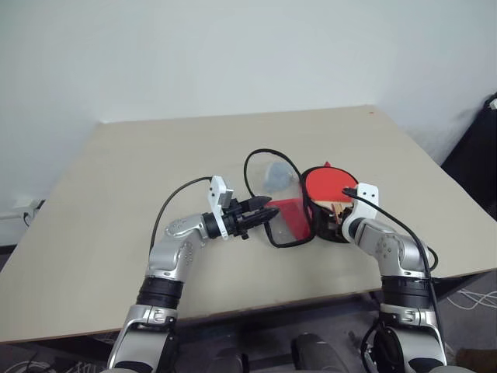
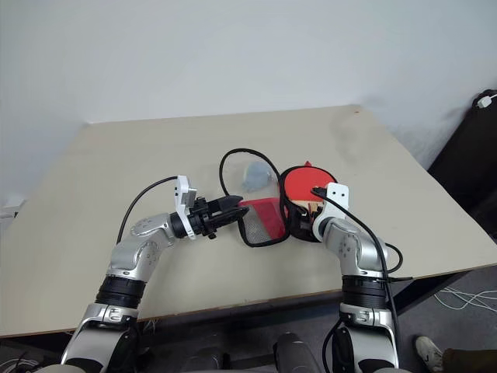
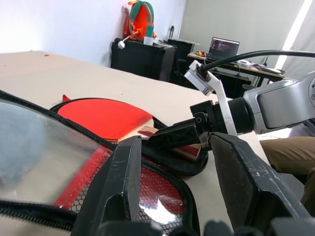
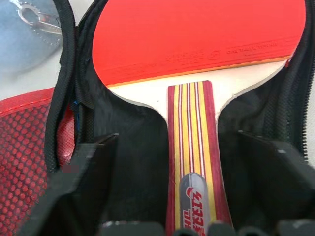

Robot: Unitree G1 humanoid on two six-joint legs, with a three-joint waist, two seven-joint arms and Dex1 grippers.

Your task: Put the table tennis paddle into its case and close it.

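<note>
Right gripper [image 4: 172, 187], its 2 fingers spread wide beside the striped handle, is shown released from the table tennis paddle [image 1: 328, 186], which is laid inside the case [image 1: 311, 225]. Left gripper [image 1: 260, 214] is part open and empty near the lid, which lies open by itself.

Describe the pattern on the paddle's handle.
The paddle's handle has lengthwise red and yellow stripes with a red-lettered grey badge; clearest in the right wrist view.

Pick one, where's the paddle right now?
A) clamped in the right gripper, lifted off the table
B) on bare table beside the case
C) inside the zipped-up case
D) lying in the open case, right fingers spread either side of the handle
D: the paddle lies on the black lining of the open case, and the right gripper has its fingers spread, clear of the handle.
</note>
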